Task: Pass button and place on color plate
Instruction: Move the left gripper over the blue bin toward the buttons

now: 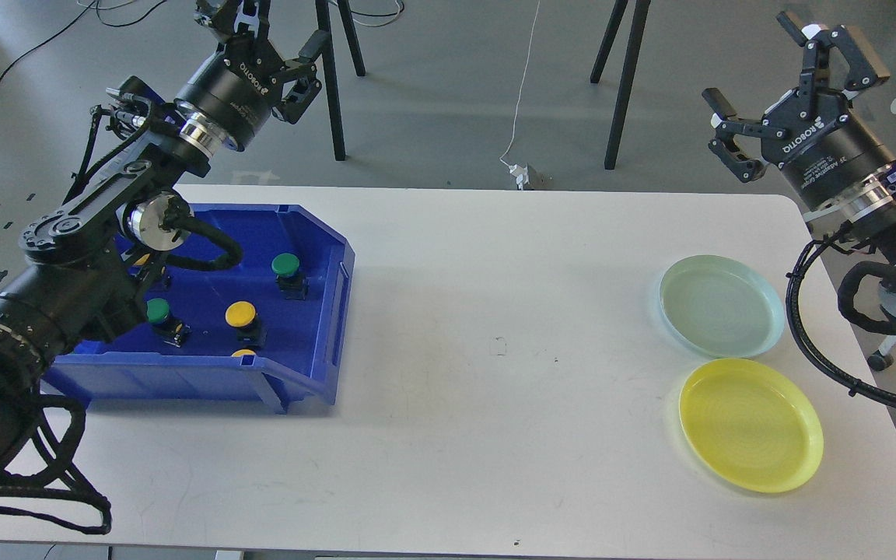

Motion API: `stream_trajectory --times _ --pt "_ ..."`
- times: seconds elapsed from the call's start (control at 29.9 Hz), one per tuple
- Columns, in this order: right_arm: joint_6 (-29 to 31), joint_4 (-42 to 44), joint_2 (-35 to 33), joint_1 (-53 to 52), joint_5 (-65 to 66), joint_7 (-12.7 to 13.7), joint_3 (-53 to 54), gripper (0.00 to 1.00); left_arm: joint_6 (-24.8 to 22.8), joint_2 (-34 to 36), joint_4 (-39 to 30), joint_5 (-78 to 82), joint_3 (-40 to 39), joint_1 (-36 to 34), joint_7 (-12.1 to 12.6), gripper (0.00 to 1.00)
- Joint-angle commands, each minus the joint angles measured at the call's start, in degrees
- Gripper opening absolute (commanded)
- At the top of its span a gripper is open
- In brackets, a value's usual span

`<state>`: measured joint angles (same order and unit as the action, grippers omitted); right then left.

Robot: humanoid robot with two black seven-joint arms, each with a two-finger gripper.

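- Both claws, left gripper (273,35) and right gripper (786,85), hang spread and empty.
- Green-capped push button (286,266) in blue plastic bin (323,311) risks slipping during handover, missing pale green plate (720,305).

Bin (323,311) with the buttons (285,266) sits by the table's (495,373) left edge, two plates (720,306) near the right edge.

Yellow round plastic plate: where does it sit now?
The yellow round plastic plate lies on the white table at the right, just nearer than the pale green plate.
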<state>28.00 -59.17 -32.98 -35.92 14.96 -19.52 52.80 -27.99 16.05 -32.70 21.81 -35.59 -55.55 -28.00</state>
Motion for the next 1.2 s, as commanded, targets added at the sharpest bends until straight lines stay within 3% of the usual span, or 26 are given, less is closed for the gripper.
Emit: stream_trajectory --times 0.0,0.2,0.33,0.47,0.6,0.67,0.7,0.8,0.94,1.0,1.17 --pt "0.0 0.0 0.0 0.0 0.0 0.0 0.2 0.99 0.0 0.1 -0.1 -0.2 0.1 -0.1 0.0 0.85" --pt "0.0 0.0 0.4 -0.1 0.0 0.0 0.2 0.99 0.0 0.0 0.4 -1.9 -1.0 -0.2 0.0 0.85" --pt "0.0 0.1 0.4 -0.1 0.0 0.0 -0.3 0.99 0.0 0.6 -3.2 -2.4 -2.3 0.1 0.0 0.85" --pt "0.0 0.5 0.3 -0.1 -0.1 -0.1 -0.1 0.99 0.0 2.8 -15.3 -2.0 -6.7 2.1 0.0 0.85" --pt "0.0 0.4 -0.3 0.2 -0.4 -0.1 1.2 0.99 0.0 11.7 -34.7 1.8 -4.1 1.8 0.0 0.85" --pt "0.0 0.4 -0.6 0.6 -0.5 -0.2 2.0 0.99 1.2 18.1 -40.6 5.9 3.0 -1.6 0.0 0.85" --pt "0.0 0.5 -0.7 0.7 -0.5 -0.1 2.2 0.99 4.5 21.4 -41.5 6.9 9.2 -5.2 0.0 0.85" --pt "0.0 0.7 -1.1 0.9 -0.5 -0.2 2.3 0.99 9.9 26.6 -40.6 10.0 32.6 -18.5 0.0 0.85" --pt "0.0 0.7 -1.1 2.4 -0.5 -0.3 2.4 0.99 10.9 29.7 -36.7 27.5 58.3 -34.1 0.0 0.85" --pt "0.0 1.0 -1.0 3.6 -0.5 -0.4 2.4 0.99 10.8 29.5 -35.5 36.3 65.3 -38.1 0.0 0.85" --pt "0.0 1.6 -0.9 4.6 -0.6 -0.5 2.5 0.99 10.5 24.8 -34.1 47.0 75.0 -40.9 0.0 0.85"
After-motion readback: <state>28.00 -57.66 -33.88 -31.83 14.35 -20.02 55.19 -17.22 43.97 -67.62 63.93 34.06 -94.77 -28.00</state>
